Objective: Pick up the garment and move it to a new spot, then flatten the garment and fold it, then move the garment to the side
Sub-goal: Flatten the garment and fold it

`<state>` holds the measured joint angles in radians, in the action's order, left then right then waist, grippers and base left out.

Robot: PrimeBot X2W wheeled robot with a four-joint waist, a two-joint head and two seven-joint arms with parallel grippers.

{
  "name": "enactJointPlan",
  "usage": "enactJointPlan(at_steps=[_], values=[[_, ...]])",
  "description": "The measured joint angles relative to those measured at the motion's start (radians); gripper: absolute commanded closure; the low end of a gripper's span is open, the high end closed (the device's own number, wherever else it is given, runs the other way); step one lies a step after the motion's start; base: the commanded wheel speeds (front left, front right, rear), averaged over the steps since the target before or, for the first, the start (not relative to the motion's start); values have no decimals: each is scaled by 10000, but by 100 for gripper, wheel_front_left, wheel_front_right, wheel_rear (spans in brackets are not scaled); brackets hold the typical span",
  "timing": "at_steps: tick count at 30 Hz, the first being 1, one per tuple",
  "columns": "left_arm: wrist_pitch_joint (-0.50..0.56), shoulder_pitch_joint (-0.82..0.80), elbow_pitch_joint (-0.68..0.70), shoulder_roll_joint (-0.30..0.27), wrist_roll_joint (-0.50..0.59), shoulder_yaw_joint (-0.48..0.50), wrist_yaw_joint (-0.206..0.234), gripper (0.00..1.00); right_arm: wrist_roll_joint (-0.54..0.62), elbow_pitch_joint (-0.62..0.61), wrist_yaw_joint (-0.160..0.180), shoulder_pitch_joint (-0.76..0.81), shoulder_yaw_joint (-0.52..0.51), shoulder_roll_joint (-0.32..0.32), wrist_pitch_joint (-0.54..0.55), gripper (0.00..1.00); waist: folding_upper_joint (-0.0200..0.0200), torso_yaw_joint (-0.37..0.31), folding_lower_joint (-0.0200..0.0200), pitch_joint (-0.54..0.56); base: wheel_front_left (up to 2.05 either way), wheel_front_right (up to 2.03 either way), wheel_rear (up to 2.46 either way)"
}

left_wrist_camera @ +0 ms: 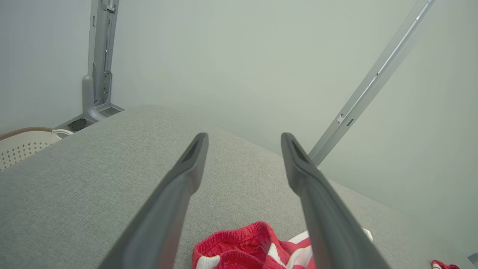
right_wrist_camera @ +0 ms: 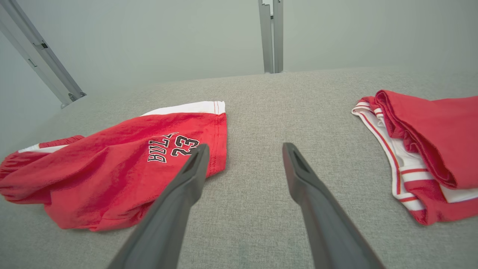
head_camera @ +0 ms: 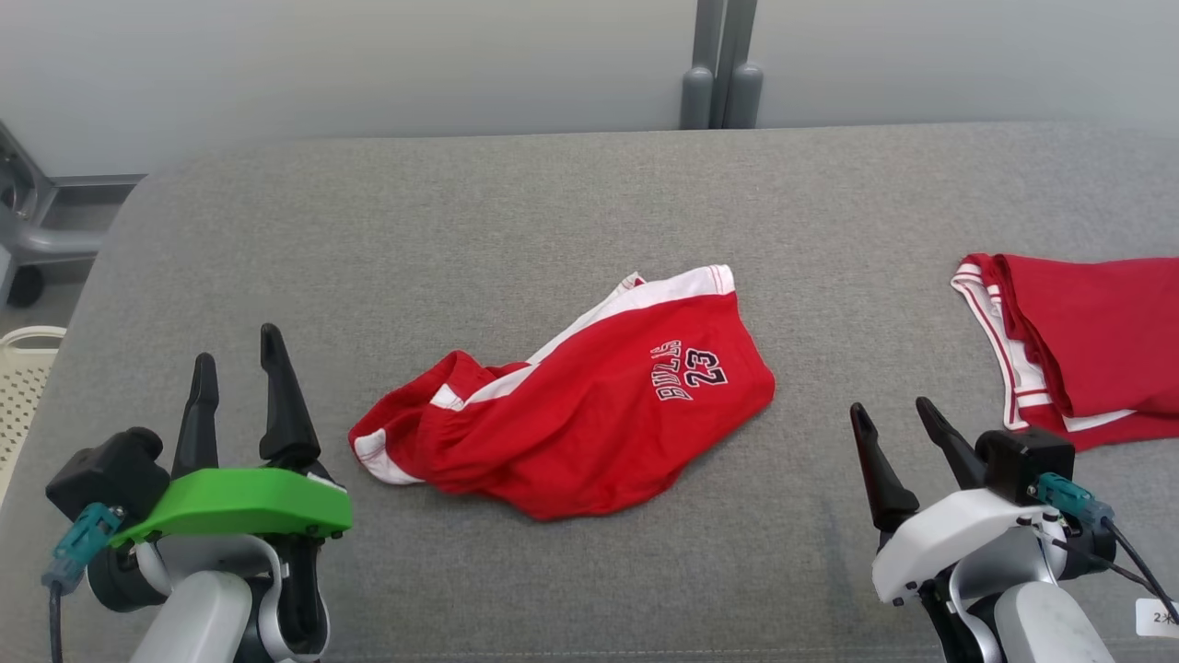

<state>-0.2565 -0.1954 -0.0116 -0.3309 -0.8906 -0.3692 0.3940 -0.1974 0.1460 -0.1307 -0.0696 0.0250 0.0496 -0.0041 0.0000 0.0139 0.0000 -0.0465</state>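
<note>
Though apart, shorts [head_camera: 580,405] and second garment [head_camera: 1087,341].

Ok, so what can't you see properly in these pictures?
Second red garment: head view, cut off by the right edge, so its full shape is unknown.
Red shorts: left wrist view, mostly below the bottom edge.
White basket: head view, cut off by the left edge.
White label: head view's lower right corner, cut off, print too small to read.
</note>
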Motion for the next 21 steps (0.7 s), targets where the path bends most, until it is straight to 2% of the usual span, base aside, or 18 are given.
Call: enactJointPlan(at_steps=[3, 7, 11, 16, 21], values=[[-25, 221, -54, 378, 742, 502, -466, 0, 2, 109, 0, -129, -33, 0, 25, 0, 0, 208, 0, 68, 0, 0, 0], [-48, 593, 58, 918, 1954, 940, -1317, 0, 4, 339, 0, -368, -40, -4, 27, 0, 0, 469, 0, 125, 0, 0, 0], [-48, 1045, -98, 1164, 2836, 1093, -1990, 0, 38, 802, 0, -887, -94, -2, 198, 0, 0, 659, 0, 121, 0, 0, 0], [-50, 1476, -324, 1344, 3603, 1047, -2562, 0, 481, 1866, 0, -1921, -272, -10, 1080, 0, 0, 827, 0, -49, 0, 0, 0], [-58, 1815, -552, 1547, 4309, 825, -2815, 0, 546, 3179, 0, -3030, -782, -12, 2451, 0, 0, 1079, 0, -248, 0, 0, 0]])
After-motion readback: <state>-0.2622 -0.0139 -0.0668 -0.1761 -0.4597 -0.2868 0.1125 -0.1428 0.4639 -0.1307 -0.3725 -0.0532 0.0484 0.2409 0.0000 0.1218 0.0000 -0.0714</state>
